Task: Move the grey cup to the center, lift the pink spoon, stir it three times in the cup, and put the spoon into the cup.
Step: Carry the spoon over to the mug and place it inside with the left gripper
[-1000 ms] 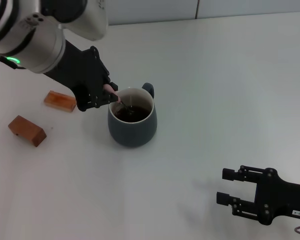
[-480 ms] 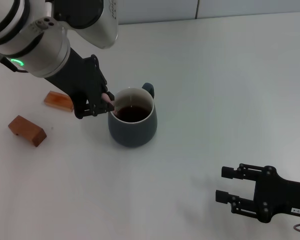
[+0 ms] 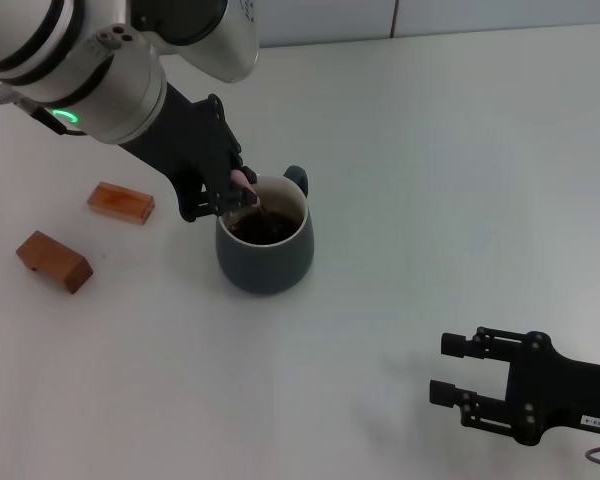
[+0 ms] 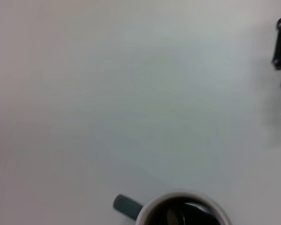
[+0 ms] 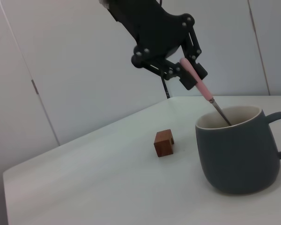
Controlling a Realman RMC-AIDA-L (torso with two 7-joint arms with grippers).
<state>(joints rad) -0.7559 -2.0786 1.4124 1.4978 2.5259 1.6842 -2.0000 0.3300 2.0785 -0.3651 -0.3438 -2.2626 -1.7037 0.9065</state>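
The grey cup (image 3: 265,243) stands near the middle of the white table, its handle toward the far side, with dark liquid inside. It also shows in the right wrist view (image 5: 236,149) and at the edge of the left wrist view (image 4: 178,211). My left gripper (image 3: 232,192) hangs over the cup's left rim, shut on the pink spoon (image 3: 246,184). In the right wrist view the left gripper (image 5: 189,70) holds the pink handle (image 5: 199,83) tilted, its silver stem dipping into the cup. My right gripper (image 3: 465,378) is open and empty at the front right.
Two brown wooden blocks lie left of the cup: a flat one (image 3: 120,202) and a darker one (image 3: 54,261) nearer the front. One block (image 5: 164,142) shows in the right wrist view. The table's far edge meets a grey wall.
My left gripper moved with the spoon around the cup's left rim, first toward the left, then back right and farther away. The cup and my right arm stayed put.
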